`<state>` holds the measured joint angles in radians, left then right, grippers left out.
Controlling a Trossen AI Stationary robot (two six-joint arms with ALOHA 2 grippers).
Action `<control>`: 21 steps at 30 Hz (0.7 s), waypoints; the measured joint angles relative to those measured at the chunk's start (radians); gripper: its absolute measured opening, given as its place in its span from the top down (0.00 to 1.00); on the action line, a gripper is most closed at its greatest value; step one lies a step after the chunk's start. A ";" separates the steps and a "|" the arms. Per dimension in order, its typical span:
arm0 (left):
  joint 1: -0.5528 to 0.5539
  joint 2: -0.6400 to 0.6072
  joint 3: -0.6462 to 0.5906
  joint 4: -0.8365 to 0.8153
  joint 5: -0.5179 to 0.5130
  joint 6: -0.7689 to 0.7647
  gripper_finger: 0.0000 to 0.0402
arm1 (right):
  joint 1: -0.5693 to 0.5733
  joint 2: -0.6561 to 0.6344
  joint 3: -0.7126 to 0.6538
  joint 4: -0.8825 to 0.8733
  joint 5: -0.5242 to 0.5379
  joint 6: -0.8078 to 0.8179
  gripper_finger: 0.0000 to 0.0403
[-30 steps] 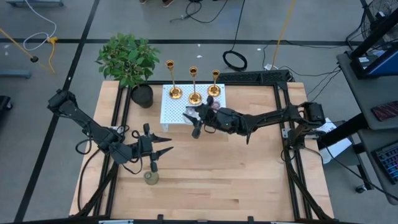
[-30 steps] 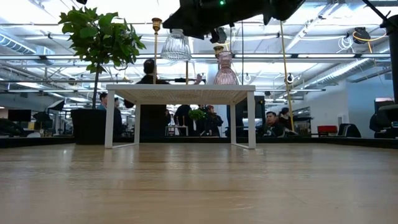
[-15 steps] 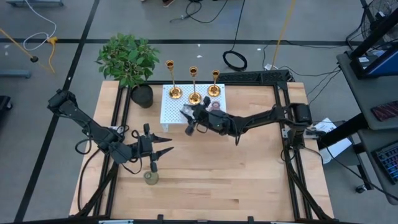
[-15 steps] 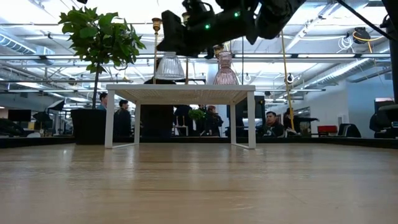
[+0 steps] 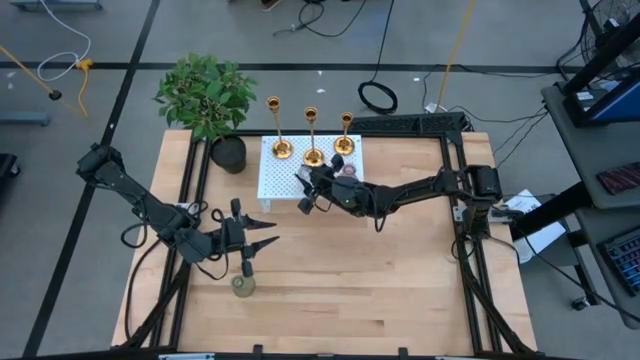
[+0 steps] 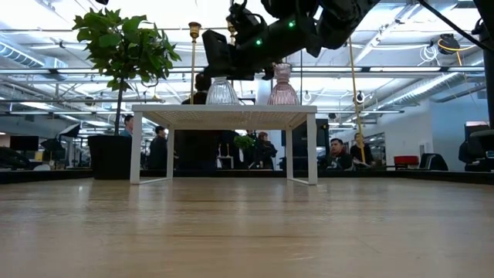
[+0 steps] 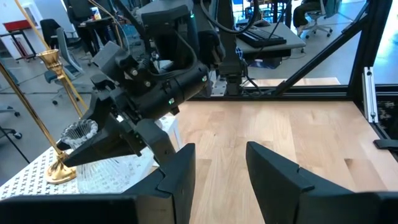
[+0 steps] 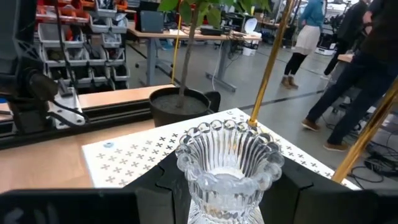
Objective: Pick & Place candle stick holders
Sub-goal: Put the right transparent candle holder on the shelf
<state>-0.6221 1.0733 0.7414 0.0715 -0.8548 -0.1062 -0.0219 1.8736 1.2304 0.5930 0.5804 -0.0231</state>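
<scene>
A clear ribbed glass holder (image 8: 229, 163) stands upright between the fingers of my right gripper (image 5: 304, 190) at the near left part of a white perforated stand (image 5: 285, 180). A pink holder (image 6: 282, 85) stands on the stand beside it. Three gold candlesticks (image 5: 311, 138) stand in a row along the stand's far edge. An olive-green holder (image 5: 243, 286) stands on the wooden table near the front. My left gripper (image 5: 252, 240) is open and empty just above and beyond the olive-green holder. My right gripper pinches the clear holder's narrow upper neck between its two fingers (image 8: 166, 185), one on each side. The fingers come roughly level from the table's right. The holder is upright, and in the low view its base (image 6: 221, 102) rests on the stand's top.
A dark pot with a leafy plant (image 5: 228, 152) stands just left of the white stand. Black frame rails (image 5: 455, 200) run along the table's left and right sides. Bare wood lies between the stand and the near edge. People show in the room beyond.
My right gripper has carried the clear holder a little toward the table's left and down. The holder hung well above the white stand a second ago, was slightly tipped on the way, and now stands upright with its base on the stand's top.
</scene>
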 joint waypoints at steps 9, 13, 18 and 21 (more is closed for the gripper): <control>0.000 0.000 0.000 0.000 0.000 -0.006 0.63 | -0.026 0.000 0.000 -0.001 0.000 0.004 0.61; 0.000 0.000 0.000 0.000 0.000 -0.006 0.63 | -0.035 0.000 0.000 0.000 -0.001 0.008 0.57; 0.000 0.000 0.000 0.000 0.000 -0.006 0.63 | -0.040 0.000 0.000 0.002 -0.004 0.011 0.56; 0.000 0.000 0.000 0.000 0.000 -0.006 0.63 | -0.043 0.000 -0.001 0.007 -0.004 0.008 0.56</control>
<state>-0.6221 1.0733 0.7414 0.0719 -0.8543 -0.1125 -0.0647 1.8736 1.2294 0.6002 0.5762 -0.0149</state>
